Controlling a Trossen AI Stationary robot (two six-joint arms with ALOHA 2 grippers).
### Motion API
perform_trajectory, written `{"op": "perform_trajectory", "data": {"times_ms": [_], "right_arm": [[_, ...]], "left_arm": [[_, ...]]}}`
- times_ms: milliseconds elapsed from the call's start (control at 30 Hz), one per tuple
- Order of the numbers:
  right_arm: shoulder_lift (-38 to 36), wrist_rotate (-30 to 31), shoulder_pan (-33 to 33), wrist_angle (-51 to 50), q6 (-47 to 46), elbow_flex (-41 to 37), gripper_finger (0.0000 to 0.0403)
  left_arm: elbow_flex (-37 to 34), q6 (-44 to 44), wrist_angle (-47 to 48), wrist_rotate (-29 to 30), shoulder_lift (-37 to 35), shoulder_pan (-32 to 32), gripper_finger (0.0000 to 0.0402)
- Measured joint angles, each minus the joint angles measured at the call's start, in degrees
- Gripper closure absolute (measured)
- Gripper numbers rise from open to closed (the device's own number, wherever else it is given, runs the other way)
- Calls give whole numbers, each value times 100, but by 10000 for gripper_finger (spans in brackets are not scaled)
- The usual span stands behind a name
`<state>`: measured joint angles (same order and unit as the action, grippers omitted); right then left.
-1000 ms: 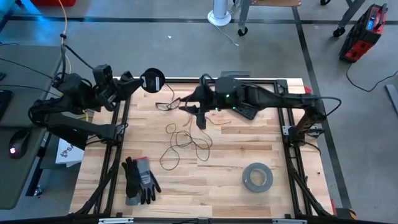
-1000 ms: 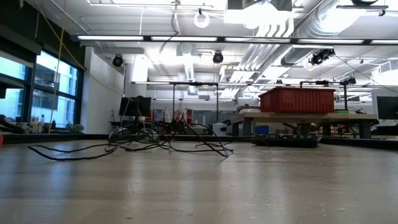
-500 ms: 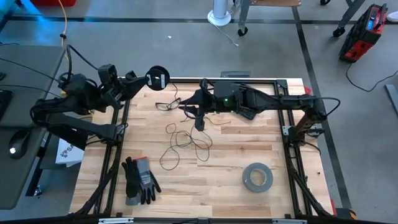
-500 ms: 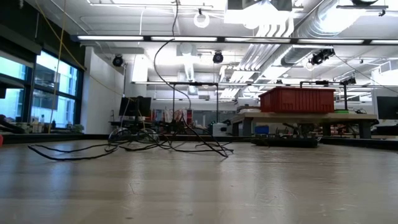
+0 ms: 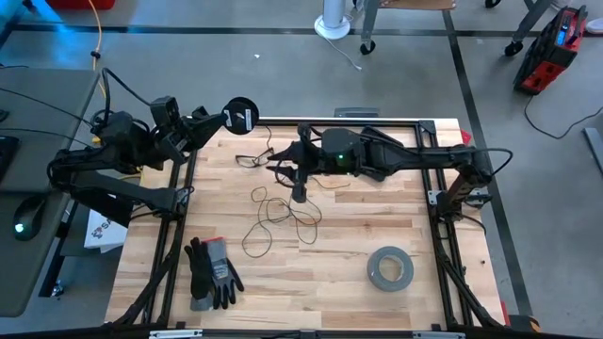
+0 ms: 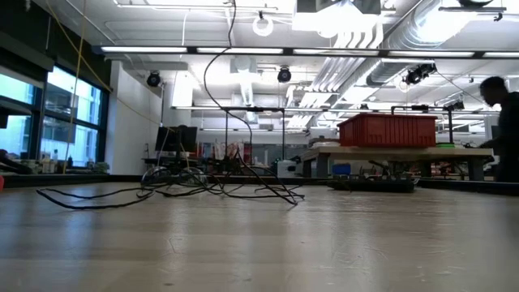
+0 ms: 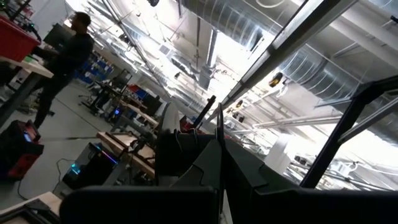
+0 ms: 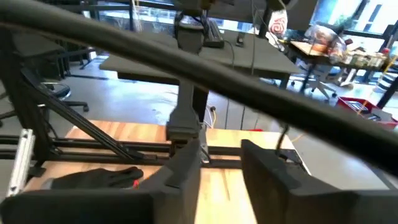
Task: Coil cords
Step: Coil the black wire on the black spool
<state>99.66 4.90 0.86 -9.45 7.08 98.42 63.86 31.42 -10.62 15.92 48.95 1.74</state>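
Note:
The thin dark cord (image 5: 283, 212) lies in loose loops on the wooden table's middle. In the low view one strand (image 6: 212, 73) arcs up from the heap (image 6: 203, 191) and leaves the picture's top. The round black spool (image 5: 239, 115) hangs off the table's far left corner, with my left gripper (image 5: 219, 120) shut on it. My right gripper (image 5: 287, 169) reaches in level from the right, above the cord's far end. Its fingers stand apart (image 8: 221, 180), and nothing shows between them. My left gripper holds the spool lifted clear, beyond the table's far left corner. In its wrist view the spool's thin edge (image 7: 219, 143) stands up between the shut fingers, which hide the place of contact. My right gripper: whether it touches the cord I cannot tell.
A grey tape roll (image 5: 390, 267) lies near the right front. Black gloves (image 5: 212, 273) lie at the left front. The black frame rails (image 5: 188, 179) run along the table's sides. A person (image 6: 503, 122) stands in the room beyond.
In the low view a strand of the cord has risen from the heap into a tall arc that runs out of the picture's top. The loops on the table lie as before.

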Motion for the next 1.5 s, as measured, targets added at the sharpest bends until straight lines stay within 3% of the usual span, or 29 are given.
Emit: {"op": "perform_trajectory", "data": {"times_ms": [167,333,400,567,1500], "right_arm": [[0,-163,169,-387,126,481,255],[-9,938,213,-737,301,733,258],[-9,1108,151,-920,269,733,264],[122,1011,38,-1280,-70,731,275],[181,1202,57,-1106,-244,727,286]], "left_arm": [[0,-96,33,41,-4,0,401],[0,-148,29,116,-4,1,401],[0,-82,28,116,-4,0,401],[0,67,5,116,-4,0,401],[0,49,-2,131,-11,2,401]]}}
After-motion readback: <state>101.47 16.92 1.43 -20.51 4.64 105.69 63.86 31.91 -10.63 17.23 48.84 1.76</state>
